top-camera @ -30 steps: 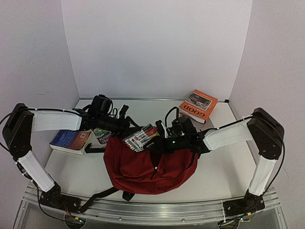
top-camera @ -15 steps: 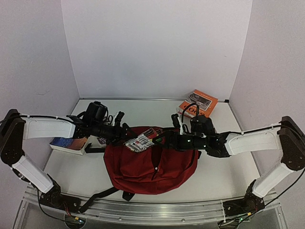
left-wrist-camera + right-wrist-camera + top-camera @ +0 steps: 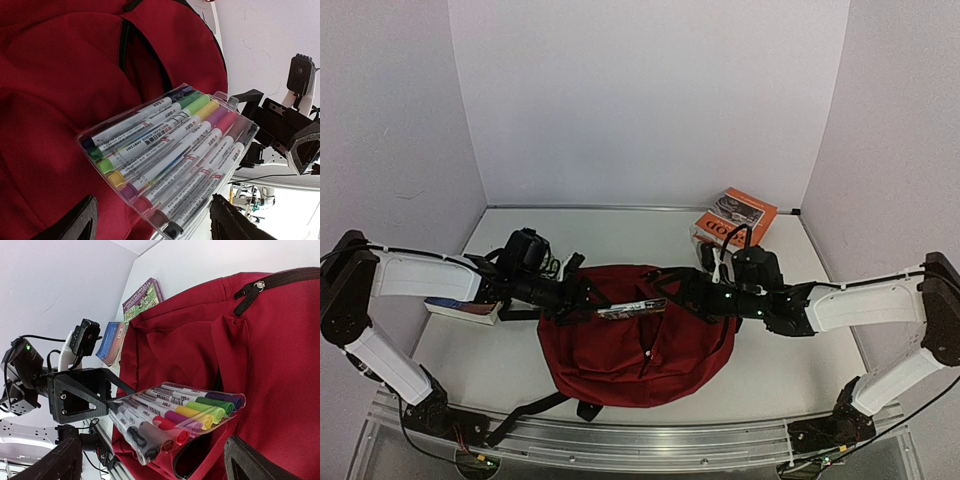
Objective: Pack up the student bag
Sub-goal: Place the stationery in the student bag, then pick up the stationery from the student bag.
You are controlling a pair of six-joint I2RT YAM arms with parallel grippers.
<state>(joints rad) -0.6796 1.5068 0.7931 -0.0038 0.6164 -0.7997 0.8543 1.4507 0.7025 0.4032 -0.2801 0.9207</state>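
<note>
The student bag [image 3: 640, 355] lies flat in the middle of the table [image 3: 790, 370], between the two arms. A marker pack [image 3: 631, 311] is held tilted above the bag by the left gripper, one end over the open zip [image 3: 190, 455], not inside. The left gripper [image 3: 154, 210] and the right gripper [image 3: 152, 450] face each other across the pack, the left holding it by its end, the right with jaws spread wide and holding nothing.

The likely trouble is the smooth clear pack sliding down the sloped fabric instead of dropping into the pocket, once the left gripper lets go. A push from one side could also fold the soft cloth over the zip, or catch the pack's corner on its edge. The grippers are near each other, so both moving inward risks a knock.

There is room right of the bag and behind it, up to the orange book [image 3: 738, 216]. A blue book [image 3: 455, 308] lies under the left arm. The bag's straps [image 3: 525, 410] reach the front rail [image 3: 650, 440].
</note>
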